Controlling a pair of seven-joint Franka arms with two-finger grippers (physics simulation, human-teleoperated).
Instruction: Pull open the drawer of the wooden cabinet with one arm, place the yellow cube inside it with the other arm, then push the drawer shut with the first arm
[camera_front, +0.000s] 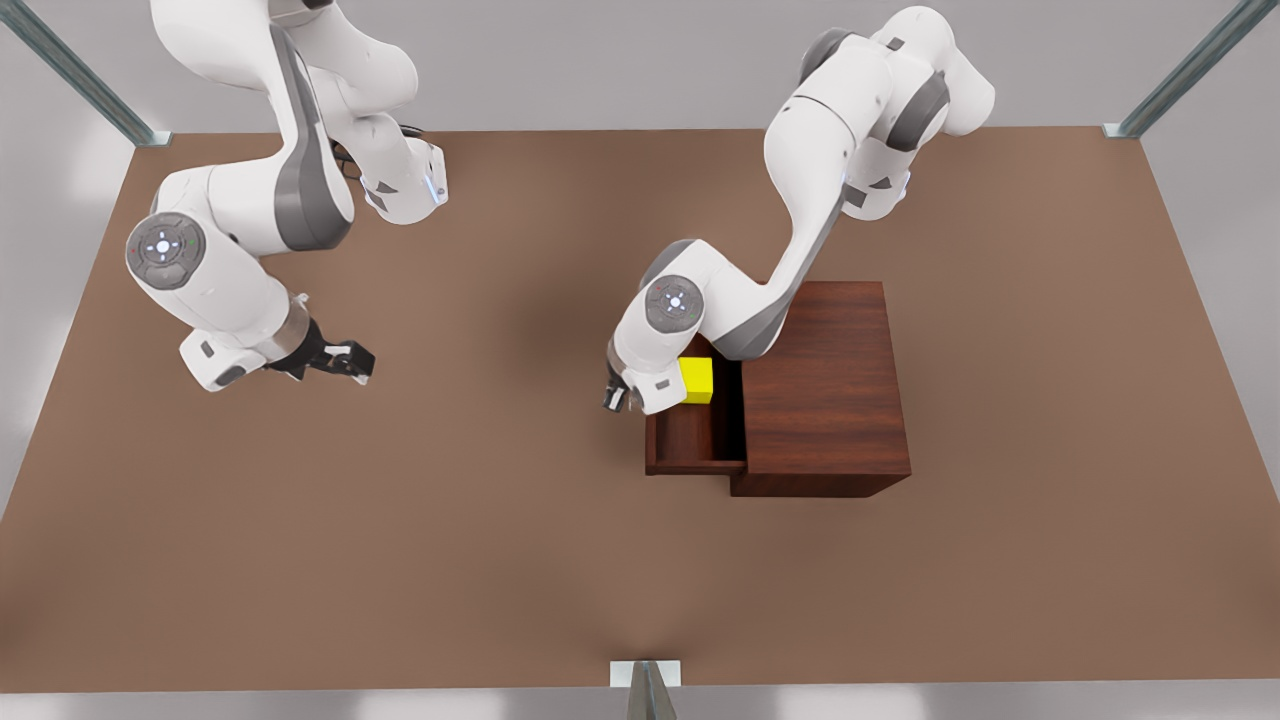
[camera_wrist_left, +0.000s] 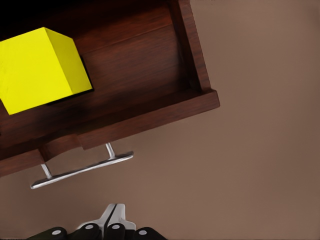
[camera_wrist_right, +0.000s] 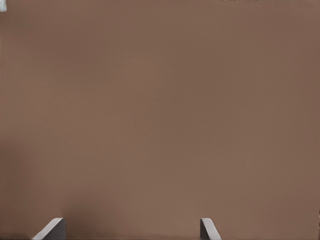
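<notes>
The dark wooden cabinet (camera_front: 825, 390) has its drawer (camera_front: 690, 440) open with the small bright yellow cube (camera_front: 697, 380) inside, just beside the left gripper (camera_front: 614, 398), pinched together before the handle (camera_wrist_left: 82, 170); the right gripper (camera_front: 352, 362) waits spread wide, well apart.

A broad, matte brown table (camera_front: 480, 520) filled most of the scene, its plain surface evenly lit with soft shadows. Beyond its far edge rose a pale grey wall (camera_front: 600, 60). Two metal struts (camera_front: 85, 80) slanted in at the far corners, and a third metal post (camera_front: 646, 690) stood at the middle of the near edge
</notes>
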